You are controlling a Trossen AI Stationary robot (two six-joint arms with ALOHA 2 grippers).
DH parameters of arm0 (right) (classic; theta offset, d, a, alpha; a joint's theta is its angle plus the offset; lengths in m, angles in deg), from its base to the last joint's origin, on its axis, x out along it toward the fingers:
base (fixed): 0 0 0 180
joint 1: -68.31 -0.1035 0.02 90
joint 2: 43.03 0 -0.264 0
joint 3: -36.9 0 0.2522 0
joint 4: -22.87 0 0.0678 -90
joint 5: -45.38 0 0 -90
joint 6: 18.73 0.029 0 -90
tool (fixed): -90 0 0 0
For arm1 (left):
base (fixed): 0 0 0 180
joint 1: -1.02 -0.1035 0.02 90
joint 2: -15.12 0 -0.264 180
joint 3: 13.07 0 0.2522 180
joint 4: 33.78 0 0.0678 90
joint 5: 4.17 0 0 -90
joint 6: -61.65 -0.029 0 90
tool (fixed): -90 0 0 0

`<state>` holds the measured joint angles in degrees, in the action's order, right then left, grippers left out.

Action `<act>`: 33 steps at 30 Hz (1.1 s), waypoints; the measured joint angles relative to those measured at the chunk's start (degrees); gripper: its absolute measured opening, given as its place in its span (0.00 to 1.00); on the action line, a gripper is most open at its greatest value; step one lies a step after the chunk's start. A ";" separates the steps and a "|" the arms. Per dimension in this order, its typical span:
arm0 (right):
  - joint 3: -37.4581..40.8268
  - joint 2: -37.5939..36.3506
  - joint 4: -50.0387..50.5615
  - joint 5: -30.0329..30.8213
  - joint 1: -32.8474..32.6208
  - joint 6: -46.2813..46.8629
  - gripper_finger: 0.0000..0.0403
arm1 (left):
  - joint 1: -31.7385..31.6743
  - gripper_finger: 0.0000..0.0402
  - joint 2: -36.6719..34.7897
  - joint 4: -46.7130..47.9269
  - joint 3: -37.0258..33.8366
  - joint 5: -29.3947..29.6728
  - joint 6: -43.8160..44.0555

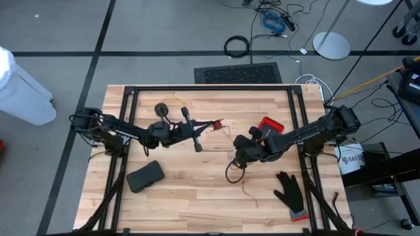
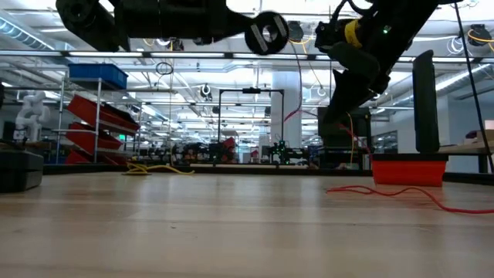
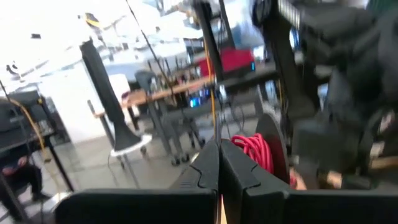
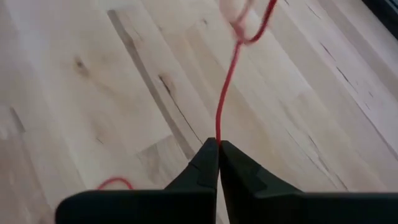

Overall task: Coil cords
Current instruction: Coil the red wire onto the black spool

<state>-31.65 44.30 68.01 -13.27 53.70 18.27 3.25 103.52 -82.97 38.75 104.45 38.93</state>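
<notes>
Pale wood table carries a black pouch at left. Above centre, the left gripper pinches a red-wound spool, fingers closed. Right gripper clamps the red cord. Black glove lies rightmost; no writing legible.

The table carries both arms, reaching in from opposite sides toward its middle. The left gripper sits left of centre; the right gripper is just right of centre, nearer the front edge. A spool lies behind the left arm, near the back rail. A cord runs from the right gripper's closed tips across the boards, and more of it trails in front, toward the glove at the front right corner. A flat pouch lies front left. A tray sits behind the right arm
</notes>
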 joint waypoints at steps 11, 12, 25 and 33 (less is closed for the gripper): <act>0.01 0.00 11.08 -1.19 -7.40 7.76 0.00 | -1.91 0.00 -2.35 -7.14 0.00 -2.13 1.04; 0.02 0.00 11.97 -1.27 -8.28 8.40 0.00 | -2.06 0.00 -2.57 -7.59 0.00 -2.64 1.59; 0.07 0.00 23.55 -5.03 -15.31 16.88 0.00 | -4.41 0.00 -3.26 -10.25 0.00 -8.14 9.33; 0.07 0.00 27.21 -17.35 -17.55 17.30 0.00 | -4.43 0.00 -3.26 -10.21 0.00 -8.18 8.92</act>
<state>-31.58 44.30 95.22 -30.61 36.15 35.57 -1.18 100.27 -93.18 38.75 96.26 47.85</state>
